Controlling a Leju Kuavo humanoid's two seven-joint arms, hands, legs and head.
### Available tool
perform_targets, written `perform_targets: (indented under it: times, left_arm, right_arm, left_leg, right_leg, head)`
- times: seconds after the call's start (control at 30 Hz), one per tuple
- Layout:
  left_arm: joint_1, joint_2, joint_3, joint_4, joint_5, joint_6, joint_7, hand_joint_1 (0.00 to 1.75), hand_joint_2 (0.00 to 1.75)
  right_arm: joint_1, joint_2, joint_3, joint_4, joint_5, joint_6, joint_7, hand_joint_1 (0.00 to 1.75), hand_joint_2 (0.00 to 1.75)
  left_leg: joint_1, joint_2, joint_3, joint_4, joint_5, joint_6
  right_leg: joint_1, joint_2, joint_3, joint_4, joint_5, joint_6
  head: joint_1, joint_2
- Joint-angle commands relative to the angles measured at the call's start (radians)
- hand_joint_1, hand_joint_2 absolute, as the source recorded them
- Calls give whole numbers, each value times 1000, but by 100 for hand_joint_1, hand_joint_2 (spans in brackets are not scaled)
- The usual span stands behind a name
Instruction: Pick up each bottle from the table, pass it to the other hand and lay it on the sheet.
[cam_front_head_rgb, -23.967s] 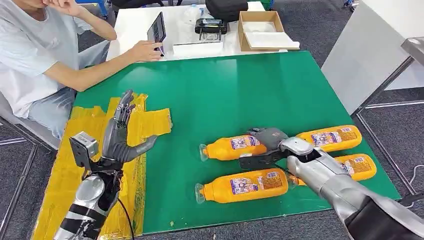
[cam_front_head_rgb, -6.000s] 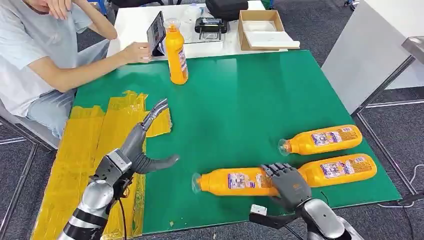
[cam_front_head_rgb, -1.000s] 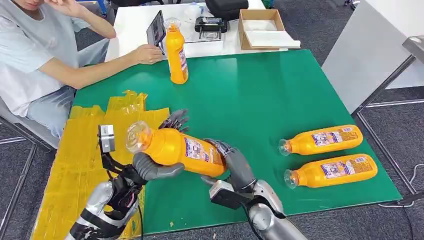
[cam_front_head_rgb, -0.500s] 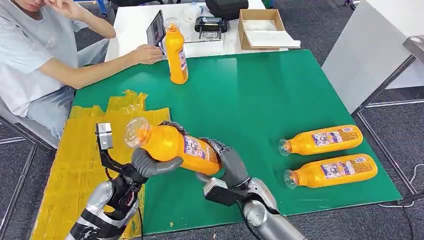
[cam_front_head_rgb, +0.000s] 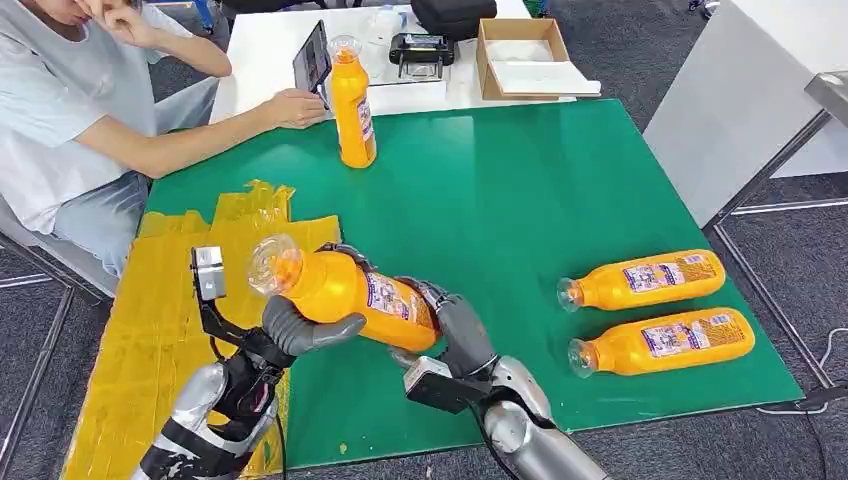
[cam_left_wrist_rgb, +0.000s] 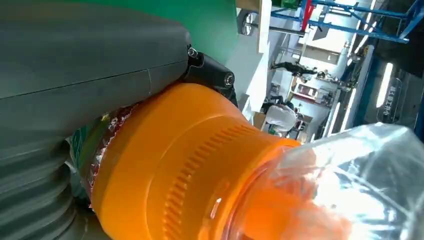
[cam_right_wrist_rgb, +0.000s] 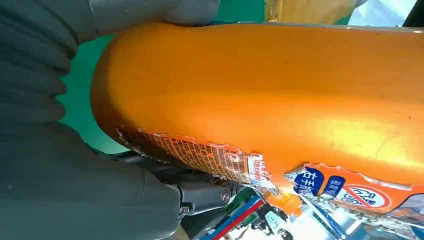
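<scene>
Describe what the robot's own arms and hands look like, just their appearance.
Both arms are silver metal with dark joint sections. The left hand and right hand are grey, with thick grey thumbs, darker fingers and ribbed grey covers. A small boxy camera module sits at each wrist, and a black cable runs down beside the left forearm.

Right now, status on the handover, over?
Both hands on the raised bottle: left hand near the neck, right hand at the base. Yellow sheet just beyond. Two bottles left lying on the table. Nothing in the way.
</scene>
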Motion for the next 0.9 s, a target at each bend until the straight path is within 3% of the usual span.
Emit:
perform_targets:
  times: [0.03,0.13,0.17,0.2,0.27,0.3,0.6,0.63,0.87,0.9]
  left_arm:
    - [-41,-12,-10,42,3,2,-1,175,175]
    - [-41,-12,-10,42,3,2,-1,175,175]
    - [7,-25,107,-40,-249,253,-252,175,175]
    - [15,34,162,-92,-520,562,-363,175,175]
    - [29,53,264,-133,-571,483,-341,175,175]
    - [29,48,276,-133,-642,495,-352,175,175]
    - [27,14,260,-120,-749,534,-358,175,175]
    - [27,14,260,-120,-749,534,-358,175,175]
    - [27,14,260,-120,-749,534,-358,175,175]
    - [16,31,244,-108,-908,619,-357,175,175]
  right_arm:
    - [-25,-15,52,74,7,4,1,175,175]
    - [-25,-15,52,74,7,4,1,175,175]
    - [159,52,-200,-177,-244,-18,-250,0,175]
    - [237,-35,-268,-421,-527,-7,-185,0,175]
    - [313,-77,-353,-631,-534,57,-61,0,175]
    - [320,-70,-372,-644,-536,71,-61,0,0]
    - [305,-44,-368,-589,-530,82,-96,0,0]
    - [305,-44,-368,-589,-530,82,-96,0,0]
    - [305,-44,-368,-589,-530,82,-96,0,0]
    - [314,-48,-373,-608,-528,68,-119,0,175]
  left_leg:
    - [3,-1,9,1,-4,-4]
    - [1,-1,2,0,0,-1]
    - [2,-1,4,0,-1,-2]
    - [1,-1,2,0,0,-2]
    - [2,-5,4,3,-4,-4]
    - [2,-5,2,4,-4,-3]
    - [1,-1,1,0,-2,-3]
    - [3,0,7,2,-6,-5]
    - [1,-1,0,0,-2,-3]
    - [1,-1,2,0,-2,-4]
  right_leg:
    - [3,-2,11,-1,-3,-3]
    - [1,-1,2,-1,0,-1]
    - [2,-2,5,-1,-1,-2]
    - [1,-2,3,-1,0,-1]
    - [2,-6,6,2,-5,-3]
    - [2,-6,4,3,-5,-2]
    - [1,-1,2,0,-2,-2]
    - [3,0,8,0,-4,-4]
    - [1,-1,1,0,-1,-2]
    - [1,-2,2,0,-2,-3]
  head:
    - [0,0]
    - [0,0]
    - [0,0]
    - [0,0]
    - [0,0]
    - [0,0]
    - [1,0]
    - [0,0]
    - [1,0]
    - [0,0]
